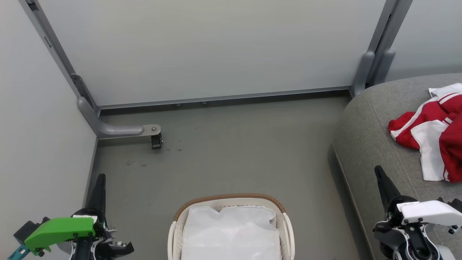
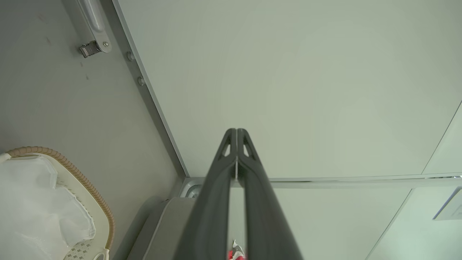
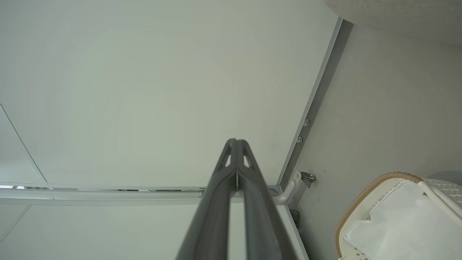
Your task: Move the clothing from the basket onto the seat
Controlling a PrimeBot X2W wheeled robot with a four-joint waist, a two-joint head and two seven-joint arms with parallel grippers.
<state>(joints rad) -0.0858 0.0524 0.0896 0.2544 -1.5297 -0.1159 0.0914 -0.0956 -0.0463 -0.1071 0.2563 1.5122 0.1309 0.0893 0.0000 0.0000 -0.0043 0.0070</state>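
Head view: basket (image 1: 227,198) at bottom centre on the floor (image 1: 234,144), with white liner (image 1: 231,231) on show and no red in it.
Clothing: the red-and-white clothing (image 1: 429,133) lies bunched on the seat (image 1: 375,144), back from the rounded front edge. Its right part runs out of frame.
Left gripper: left gripper (image 2: 236,131) has its fingers pressed together at the tips with nothing between them. It hangs over the floor, left of the basket.
Right gripper: right gripper (image 3: 236,141) has its tips touching and holds nothing. It sits low over the seat's front edge, near the kit but apart from it.
Progress: looks done or nearly done, as far as I can judge.
Risk 1: the liner folds could hide a piece, and the basket's near end is cut off by the frame. Calling it finished may be premature.
Risk 2: the liner could be mistaken for clothing. Pinching it would drag or tip the light basket.
Risk 3: if the right arm swings across the seat, a finger could hook the loose fabric and pull it over the rounded edge onto the floor.
Risk 4: a red-white sliver shows low in the finger gap in the left wrist view. I cannot tell whether it is the kit beyond or something snagged, so check before moving.
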